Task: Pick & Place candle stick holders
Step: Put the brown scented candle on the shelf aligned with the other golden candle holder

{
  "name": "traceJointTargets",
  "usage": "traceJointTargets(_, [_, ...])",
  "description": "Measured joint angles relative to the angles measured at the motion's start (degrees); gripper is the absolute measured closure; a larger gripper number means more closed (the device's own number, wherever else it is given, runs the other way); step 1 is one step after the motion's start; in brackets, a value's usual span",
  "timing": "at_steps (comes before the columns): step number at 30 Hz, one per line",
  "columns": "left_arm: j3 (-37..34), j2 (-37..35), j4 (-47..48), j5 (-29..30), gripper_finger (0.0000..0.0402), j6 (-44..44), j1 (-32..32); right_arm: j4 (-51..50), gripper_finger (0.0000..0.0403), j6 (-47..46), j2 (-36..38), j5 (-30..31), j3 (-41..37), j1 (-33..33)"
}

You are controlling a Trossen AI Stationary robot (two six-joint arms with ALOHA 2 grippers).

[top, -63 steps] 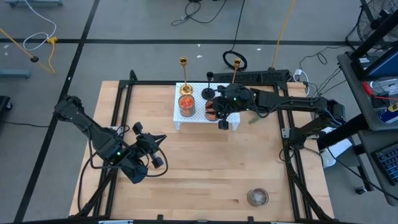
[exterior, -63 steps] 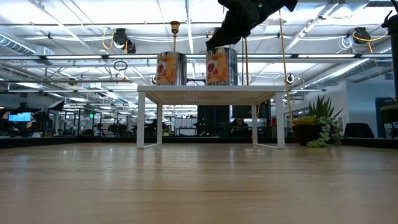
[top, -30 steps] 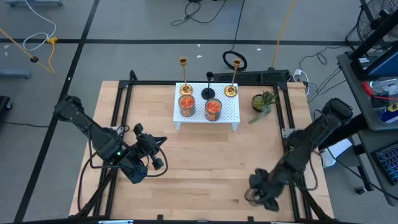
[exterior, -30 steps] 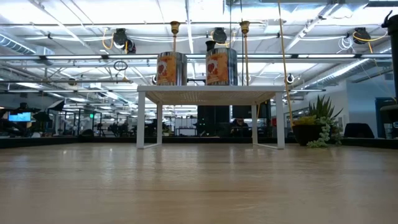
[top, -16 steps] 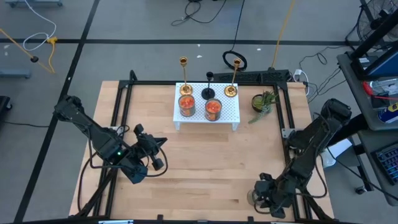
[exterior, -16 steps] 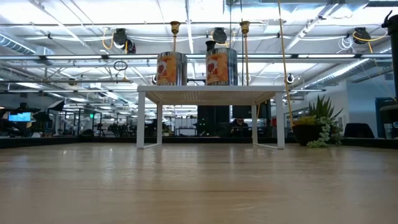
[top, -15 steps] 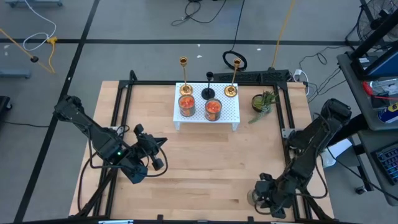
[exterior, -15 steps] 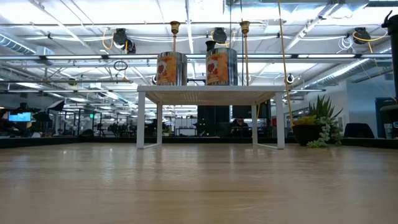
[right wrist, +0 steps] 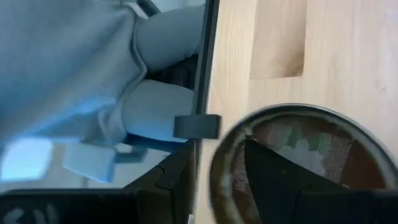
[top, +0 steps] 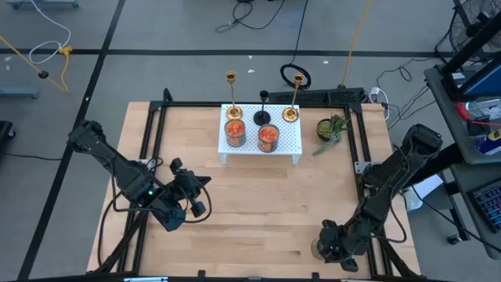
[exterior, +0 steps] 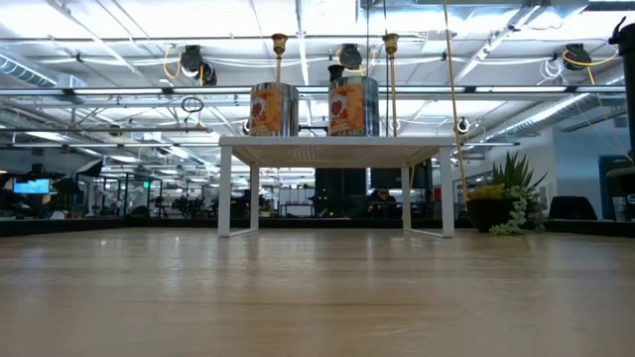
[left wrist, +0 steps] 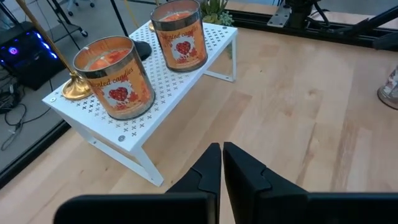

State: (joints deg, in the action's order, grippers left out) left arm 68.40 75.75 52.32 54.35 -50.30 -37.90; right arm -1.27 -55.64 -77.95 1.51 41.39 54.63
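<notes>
A greyish clear glass cup [top: 316,249] [right wrist: 292,113] stands on the table near its front right corner. My right gripper [top: 324,249] [right wrist: 217,163] is open and slants down onto the cup, one finger inside and one outside the wall. On the white rack [top: 286,142] at the back stand two orange-red cups [top: 234,131] [top: 268,137], two gold sticks [top: 234,112] [top: 290,115] and a short black holder [top: 262,117]. My left gripper [top: 202,182] [left wrist: 221,150] waits shut over the table's left half. My right gripper has one finger [right wrist: 273,180] inside the glass cup and the other [right wrist: 177,177] outside its rim [right wrist: 225,155], slanting down from above. Whether either finger touches the wall I cannot tell. The cup stands upright on the table.
A small green potted plant [top: 329,128] stands right of the rack. A black frame rail [top: 368,235] runs along the table's right side close to my right arm. Bare wood lies between the rack and the front edge [top: 258,211].
My right gripper has sunk and gone a long way toward the table's near edge, coming down onto the glass cup. The cup has stayed where it was.
</notes>
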Motion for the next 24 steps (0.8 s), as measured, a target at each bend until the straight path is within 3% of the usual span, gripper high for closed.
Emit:
traceJointTargets(4, [0.0,0.0,-0.1,0.0,0.0377,0.0,0.0,-0.4,0.0271,8.6,0.0,2.2,-0.1,0.0])
traceJointTargets(8, [0.0,0.0,-0.2,0.0,0.0392,-0.2,0.0,-0.3,0.0282,10.7,0.0,2.9,-0.1,0.0])
traceJointTargets(16, [0.0,0.0,-0.2,0.0,0.0381,-0.2,0.0,-3.3,0.0391,13.1,0.5,0.2,0.0,-0.5])
traceJointTargets(24, [0.0,0.0,-0.2,0.2,0.0386,0.2,0.0,-13.9,0.0397,20.2,4.9,0.2,0.0,-5.5])
